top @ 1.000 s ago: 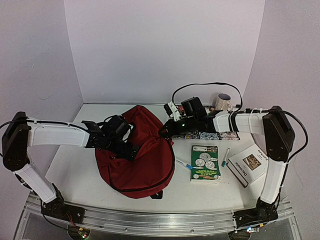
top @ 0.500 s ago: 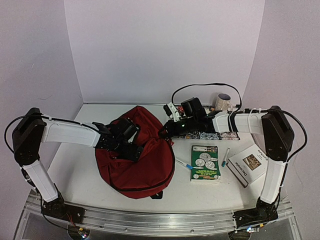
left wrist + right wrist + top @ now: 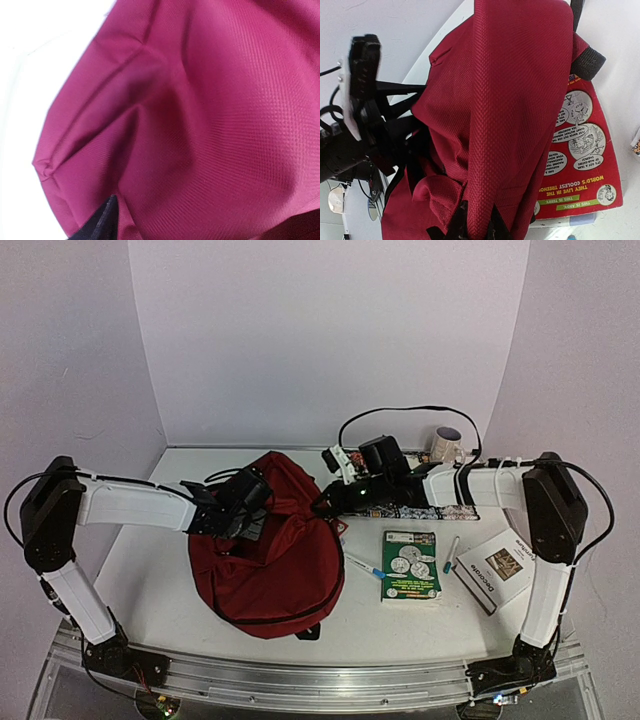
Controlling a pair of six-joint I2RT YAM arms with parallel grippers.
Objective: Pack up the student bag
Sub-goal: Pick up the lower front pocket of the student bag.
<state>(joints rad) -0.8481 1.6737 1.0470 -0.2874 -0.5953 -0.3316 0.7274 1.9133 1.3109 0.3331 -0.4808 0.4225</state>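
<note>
One student bag (image 3: 275, 570) lies lengthwise near-to-far, right fingers (image 3: 496, 229) clamped on it; left fingers (image 3: 250, 528): cannot tell.

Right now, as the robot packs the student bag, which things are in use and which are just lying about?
In use: student bag, right gripper pinching its fabric, left gripper against it.
Lying about: green book, white book, blue-tipped pen, mug.

table (image 3: 150, 575) | on it: student bag (image 3: 280, 570), green book (image 3: 410, 565), white booklet (image 3: 497, 568), mug (image 3: 447, 445)
</note>
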